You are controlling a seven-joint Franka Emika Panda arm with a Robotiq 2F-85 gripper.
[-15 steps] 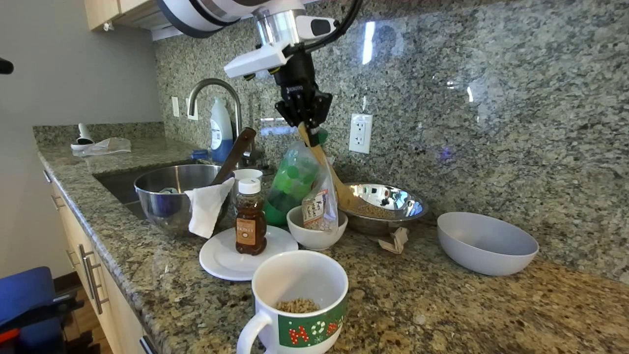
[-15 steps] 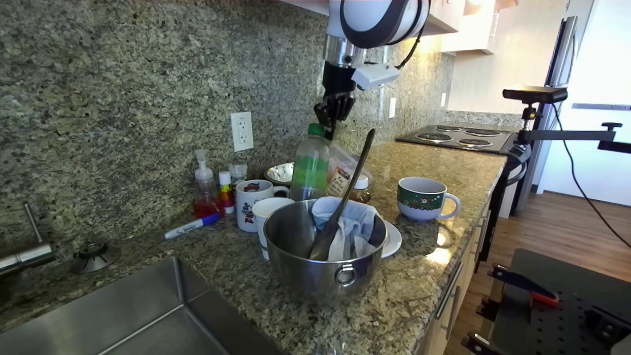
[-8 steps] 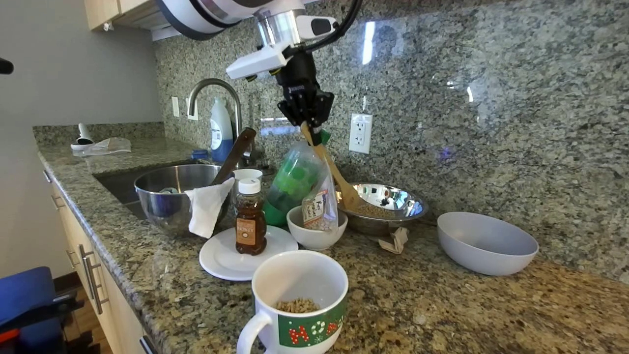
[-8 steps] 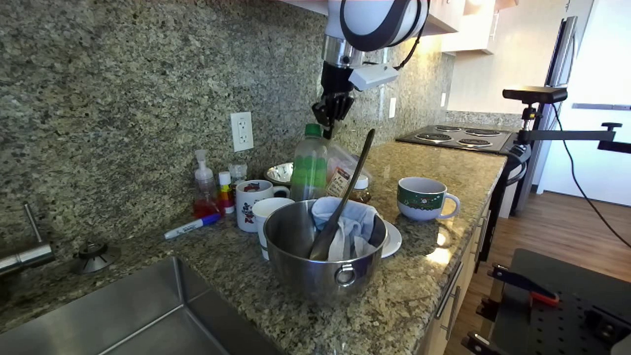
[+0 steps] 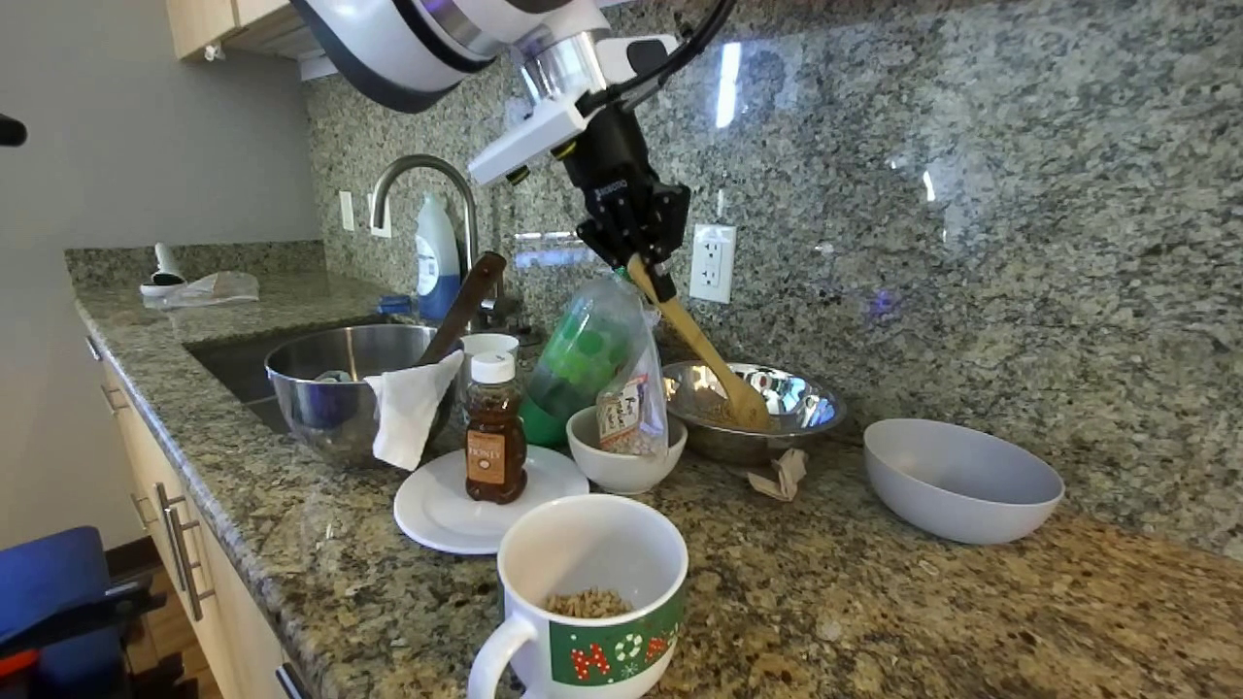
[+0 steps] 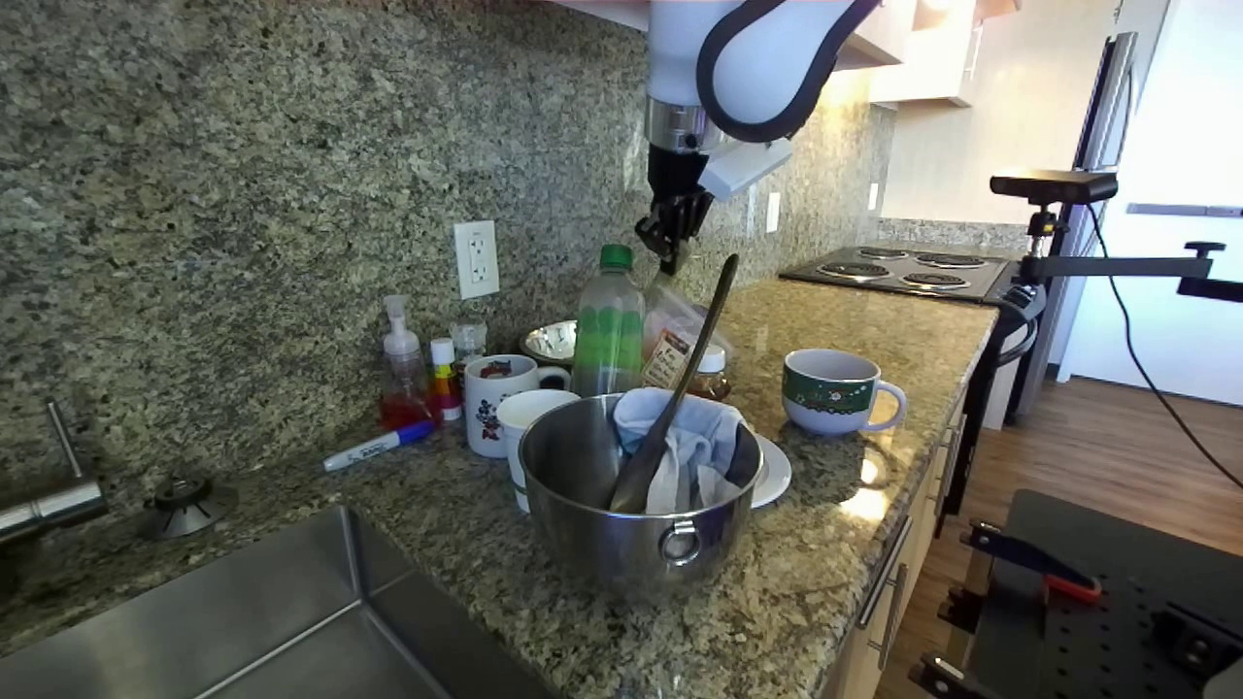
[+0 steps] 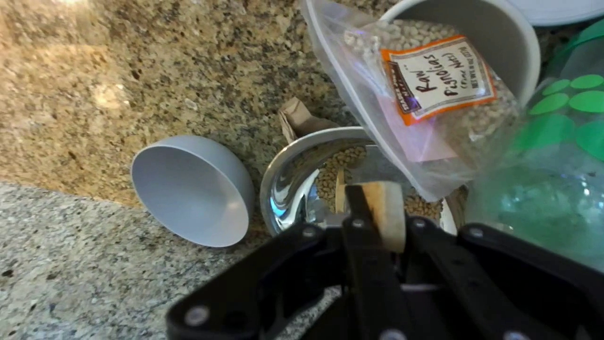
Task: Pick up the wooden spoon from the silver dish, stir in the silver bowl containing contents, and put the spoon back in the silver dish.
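My gripper [image 5: 651, 275] is shut on the upper handle of the light-brown wooden spoon [image 5: 701, 340]. It also shows in the wrist view [image 7: 383, 210] and in an exterior view [image 6: 670, 258]. The spoon slants down, its oval head inside the shiny silver bowl [image 5: 714, 447] among the small tan grains. In the wrist view the gripper and the spoon's handle end [image 7: 389, 212] hide part of this bowl [image 7: 270, 189]. The silver dish [image 6: 592, 529], a deep brushed-steel vessel, stands by the sink and holds a cloth and a dark wooden utensil; it shows in both exterior views [image 5: 316, 403].
A green-capped bottle [image 6: 612, 330] and a nut bag [image 7: 439, 85] in a white bowl [image 5: 621, 476] stand close beside the silver bowl. A grey bowl [image 5: 961, 485] is on its other side. A honey bottle [image 5: 495, 437] on a plate [image 5: 437, 515] and a mug [image 5: 612, 641] stand nearer.
In an exterior view my gripper has moved right and tilted with the spoon. The spoon head has slid from the bowl's left side toward its middle right. The grip stays shut.
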